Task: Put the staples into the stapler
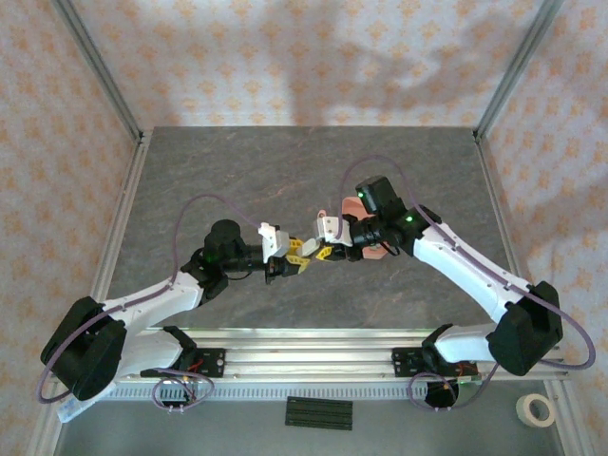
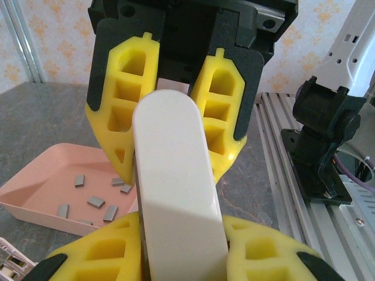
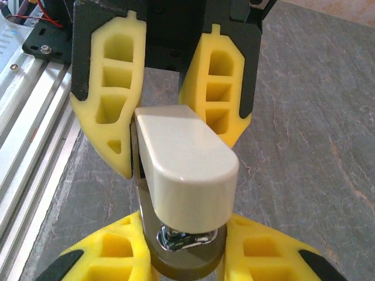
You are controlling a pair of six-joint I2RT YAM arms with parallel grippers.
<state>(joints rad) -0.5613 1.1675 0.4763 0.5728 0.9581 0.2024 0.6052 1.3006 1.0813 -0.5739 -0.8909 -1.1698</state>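
I hold the stapler (image 2: 176,193) between my two grippers, in the air over the middle of the table (image 1: 237,171), out in front of my bases. My left gripper (image 2: 181,240) pinches one end, and its yellow fingers (image 2: 94,257) press on both flanks of the pale body. My right gripper (image 3: 184,234) takes the other end. From its own wrist camera the fingers sit tight against the two sides there, so I read it as clamped on the stapler too.

The stapler's long axis runs from one gripper to the other, roughly level. Seen from above, that line goes left to right across the table, with the right-hand end a little farther from my bases than the left. From the left wrist the body stretches straight away from the camera, with its broad pale top face turned toward the lens and its rounded far end between the right fingers. From the right wrist the near end is blunt and rounded. Beneath the pale cover there I see a shiny metal piece and a darker base.

The salmon-pink tray (image 2: 29,206) sits on the table near the grippers, by my right wrist in the overhead view and left of the stapler from the left wrist. The staples (image 2: 95,202) lie loose on its floor as small grey blocks, apart from the stapler.
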